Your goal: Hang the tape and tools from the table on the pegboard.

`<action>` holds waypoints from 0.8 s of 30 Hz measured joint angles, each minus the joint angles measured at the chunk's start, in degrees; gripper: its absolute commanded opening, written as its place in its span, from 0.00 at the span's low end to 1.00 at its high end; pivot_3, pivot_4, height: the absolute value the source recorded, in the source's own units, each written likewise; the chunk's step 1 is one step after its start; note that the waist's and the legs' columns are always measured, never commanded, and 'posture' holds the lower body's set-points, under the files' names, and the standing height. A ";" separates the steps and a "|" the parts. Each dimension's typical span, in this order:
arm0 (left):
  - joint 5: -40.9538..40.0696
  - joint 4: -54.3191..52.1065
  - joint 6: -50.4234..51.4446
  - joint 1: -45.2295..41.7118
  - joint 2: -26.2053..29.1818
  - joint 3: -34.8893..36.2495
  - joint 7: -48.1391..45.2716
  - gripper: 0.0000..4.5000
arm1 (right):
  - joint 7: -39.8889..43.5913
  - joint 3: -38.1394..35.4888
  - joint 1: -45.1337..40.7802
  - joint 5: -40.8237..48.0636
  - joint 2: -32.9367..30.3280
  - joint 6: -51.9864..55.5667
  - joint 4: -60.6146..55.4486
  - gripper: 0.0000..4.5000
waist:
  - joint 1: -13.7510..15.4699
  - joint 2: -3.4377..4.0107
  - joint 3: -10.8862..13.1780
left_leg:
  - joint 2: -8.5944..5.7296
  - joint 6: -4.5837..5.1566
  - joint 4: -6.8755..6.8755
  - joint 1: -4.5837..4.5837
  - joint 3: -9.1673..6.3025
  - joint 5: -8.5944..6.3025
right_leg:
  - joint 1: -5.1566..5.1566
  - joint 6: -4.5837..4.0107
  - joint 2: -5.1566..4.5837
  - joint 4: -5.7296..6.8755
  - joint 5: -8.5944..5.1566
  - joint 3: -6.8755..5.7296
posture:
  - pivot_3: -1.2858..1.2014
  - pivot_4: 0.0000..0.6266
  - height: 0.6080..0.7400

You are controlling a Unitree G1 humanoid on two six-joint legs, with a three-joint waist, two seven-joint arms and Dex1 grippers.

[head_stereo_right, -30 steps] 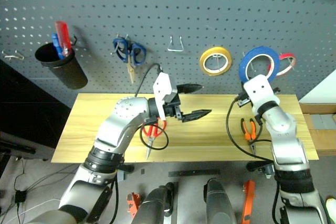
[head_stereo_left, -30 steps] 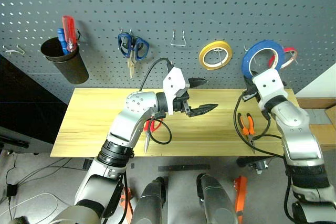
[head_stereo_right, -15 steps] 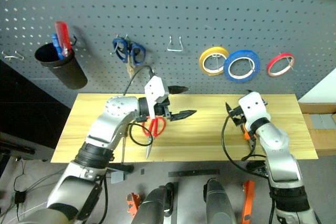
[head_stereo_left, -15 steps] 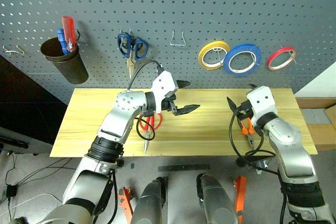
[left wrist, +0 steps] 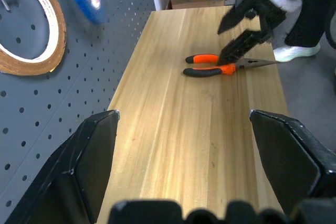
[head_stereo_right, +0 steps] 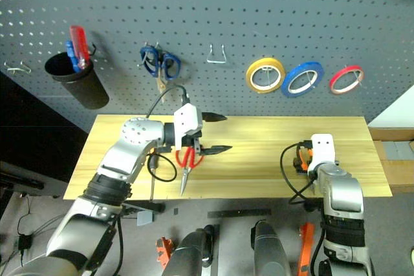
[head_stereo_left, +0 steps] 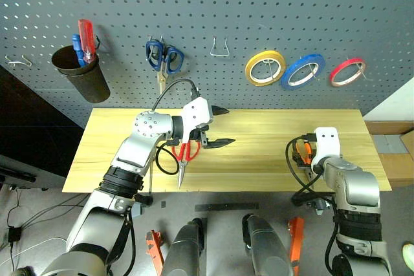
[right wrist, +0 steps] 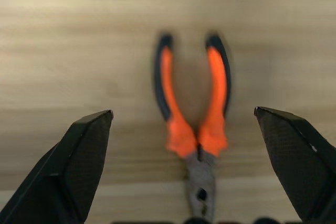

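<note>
Now | pliers [right wrist: 193, 129] flat on table [head_stereo_left: 259, 159], handles toward pegboard [head_stereo_left: 259, 17] | both jaws wide, empty

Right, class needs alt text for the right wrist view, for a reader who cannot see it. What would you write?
Small pliers with orange-black handles lie flat on the light wooden table, centred in the gap of the open right gripper. The handles spread away from the camera, the metal nose points toward it, and the black fingertips are clear of the pliers on both sides.
</note>
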 measured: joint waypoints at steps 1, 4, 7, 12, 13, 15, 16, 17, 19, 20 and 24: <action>0.10 -0.01 -0.01 0.02 -0.01 -0.02 0.00 0.95 | -0.04 -0.04 -0.58 0.43 -0.01 -0.14 2.16 1.00 | -0.06 0.00 0.00 | 0.00 0.00 0.00 0.00 0.01 0.00 | -0.01 0.00 0.00 0.07 0.00 0.01 | 0.44 0.47 1.00; 0.67 -0.03 -0.05 0.04 -0.02 -0.02 0.05 0.95 | -0.55 0.03 -1.90 1.05 -0.04 -1.29 6.86 1.00 | -0.14 0.00 0.00 | -0.01 0.00 0.05 0.00 0.01 0.00 | -0.06 0.00 0.00 0.25 0.00 0.02 | 0.44 0.46 1.00; 0.87 -0.05 -0.08 0.05 -0.11 -0.02 0.08 0.95 | -1.11 0.04 -3.76 1.44 -0.16 -3.99 12.43 1.00 | -0.30 0.00 0.00 | -0.01 0.00 0.13 0.01 0.01 0.01 | -0.06 0.01 0.00 0.34 -0.01 0.02 | 0.44 0.46 1.00; 1.00 -0.05 -0.15 0.07 -0.41 -0.02 0.25 0.95 | -0.97 0.42 -8.02 1.68 -1.83 -9.15 21.20 1.00 | -0.69 -0.04 -0.02 | 0.00 0.02 0.19 0.03 0.08 0.04 | -0.03 0.02 0.01 0.35 -0.01 0.05 | 0.44 0.45 1.00; 1.03 -0.05 -0.17 0.08 -0.42 -0.02 0.28 0.95 | -0.83 0.48 -8.78 1.70 -2.34 -9.87 22.64 1.00 | -0.76 -0.04 -0.02 | 0.00 0.02 0.19 0.03 0.08 0.04 | -0.02 0.02 0.01 0.35 -0.01 0.04 | 0.44 0.45 1.00; 1.09 -0.05 -0.22 0.08 -0.44 -0.02 0.39 0.95 | -0.18 0.87 -9.90 1.77 -3.60 -11.37 25.45 1.00 | -0.78 -0.05 -0.05 | 0.00 0.02 0.19 0.04 0.09 0.04 | -0.01 0.02 0.01 0.36 0.00 0.04 | 0.44 0.44 1.00; 1.10 -0.05 -0.24 0.08 -0.44 -0.02 0.49 0.95 | 0.26 0.98 -10.39 1.80 -4.15 -11.76 26.60 1.00 | -0.78 -0.05 -0.06 | -0.01 0.01 0.19 0.04 0.09 0.04 | -0.01 0.02 0.01 0.36 0.00 0.04 | 0.44 0.44 1.00; 1.11 -0.05 -0.27 0.08 -0.45 -0.02 0.55 0.95 | 0.62 1.09 -10.91 1.86 -4.57 -11.98 27.57 0.96 | -0.79 -0.06 -0.07 | -0.01 0.02 0.19 0.04 0.09 0.04 | -0.01 0.03 0.01 0.36 0.01 0.04 | 0.44 0.44 1.00; 1.12 -0.05 -0.35 0.09 -0.45 -0.02 0.61 0.95 | 1.05 1.16 -11.68 2.28 -5.01 -11.81 28.99 0.86 | -0.80 -0.08 -0.10 | -0.01 0.01 0.18 0.04 0.09 0.04 | 0.00 0.02 0.01 0.37 0.01 0.04 | 0.44 0.43 1.00; 1.13 -0.05 -0.43 0.12 -0.45 -0.02 0.68 0.95 | 1.42 1.10 -11.99 2.91 -5.04 -11.47 29.47 0.80 | -0.79 -0.09 -0.12 | -0.01 0.01 0.18 0.04 0.07 0.04 | 0.00 0.02 0.01 0.39 0.01 0.03 | 0.44 0.43 1.00; 1.12 -0.06 -0.98 0.60 -0.40 -0.01 1.15 0.95 | 0.65 -0.38 -13.34 4.54 -4.57 -8.84 30.36 0.56 | -0.79 -0.10 -0.17 | -0.02 0.01 0.19 0.04 0.03 0.04 | 0.01 0.02 0.01 0.41 0.01 0.03 | 0.44 0.42 1.00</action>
